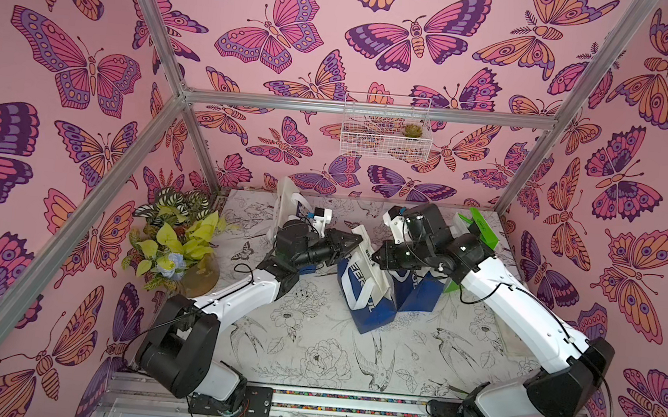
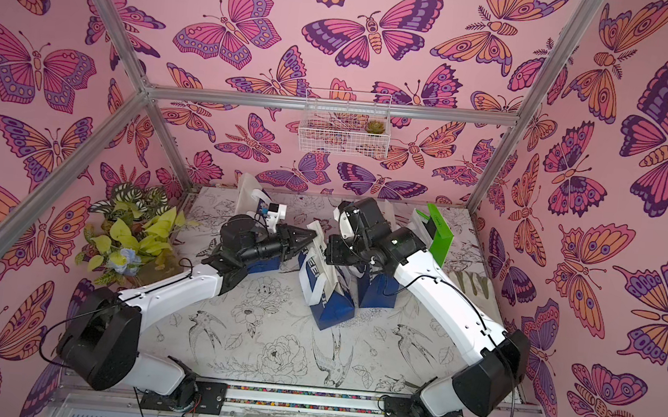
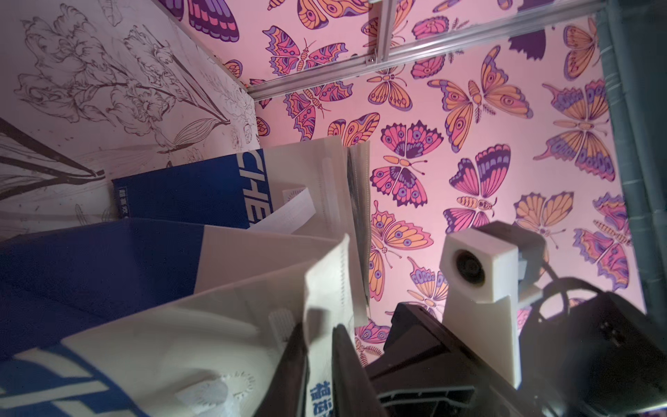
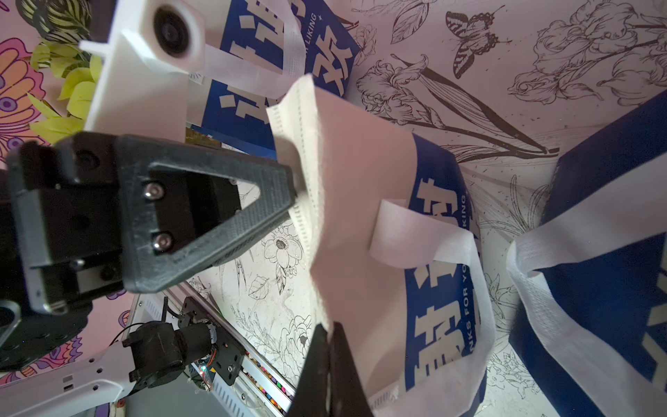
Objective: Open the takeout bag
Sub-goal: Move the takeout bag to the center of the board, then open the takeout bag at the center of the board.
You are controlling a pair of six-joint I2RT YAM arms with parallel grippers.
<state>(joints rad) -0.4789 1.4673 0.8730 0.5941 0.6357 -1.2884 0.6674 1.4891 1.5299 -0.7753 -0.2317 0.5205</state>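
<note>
The takeout bag (image 1: 362, 291) (image 2: 326, 296) is blue below and white at the top, with white strap handles, and stands mid-table in both top views. My left gripper (image 1: 353, 242) (image 2: 313, 236) is at its top rim from the left. In the left wrist view the left gripper (image 3: 321, 339) has the white rim of the bag (image 3: 202, 343) pinched between its dark fingers (image 3: 346, 364). My right gripper (image 1: 377, 259) (image 4: 326, 330) is shut on the opposite white rim of the bag (image 4: 353, 202). The bag's mouth looks narrow.
A second blue bag (image 1: 418, 295) stands right beside it, and another white-and-blue bag (image 1: 288, 207) is at the back left. A green bag (image 1: 478, 234) is behind the right arm. A potted plant (image 1: 179, 240) fills the left side, and a wire basket (image 1: 386, 129) hangs on the back wall.
</note>
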